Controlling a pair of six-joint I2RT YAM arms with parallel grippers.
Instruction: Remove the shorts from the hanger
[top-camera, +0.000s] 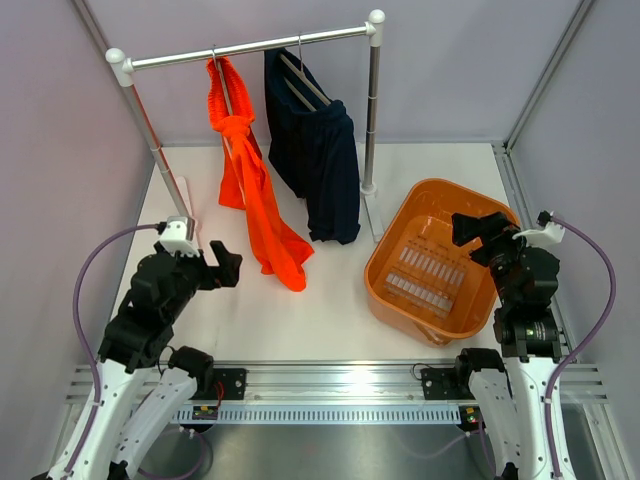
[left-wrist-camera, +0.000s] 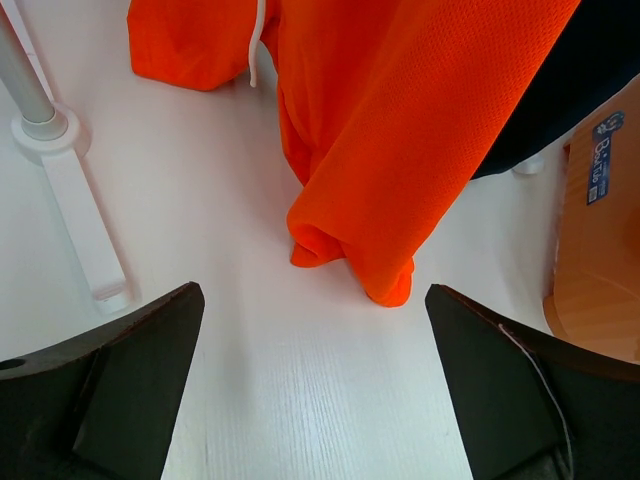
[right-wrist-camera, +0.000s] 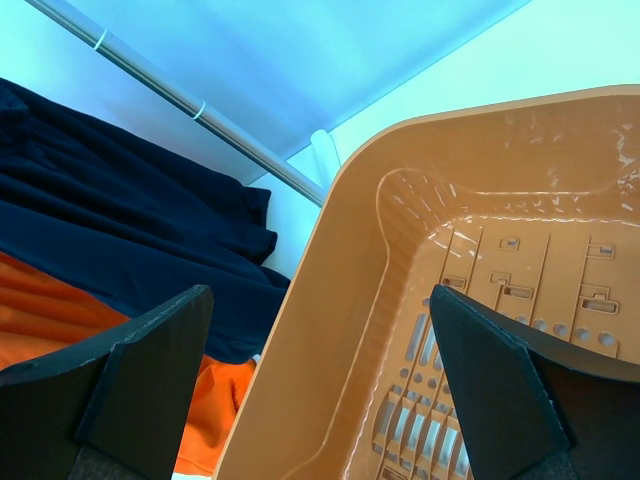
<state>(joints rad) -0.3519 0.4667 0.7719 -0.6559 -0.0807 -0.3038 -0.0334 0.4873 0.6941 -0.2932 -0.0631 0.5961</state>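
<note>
Orange shorts (top-camera: 262, 205), navy shorts (top-camera: 322, 165) hang from the rail (top-camera: 250, 47); basket (top-camera: 396, 226) beside it waits for them; left gripper (top-camera: 227, 268), right gripper (top-camera: 470, 238) wide, empty.

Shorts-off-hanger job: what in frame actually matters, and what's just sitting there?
In play:
- navy garment on its hanger
- orange garment, also hung; can't tell which one is the shorts
- left gripper and right gripper, both open and holding nothing

Lying about:
- rail, only holds the hangers
- orange basket, empty; maybe the drop spot
</note>
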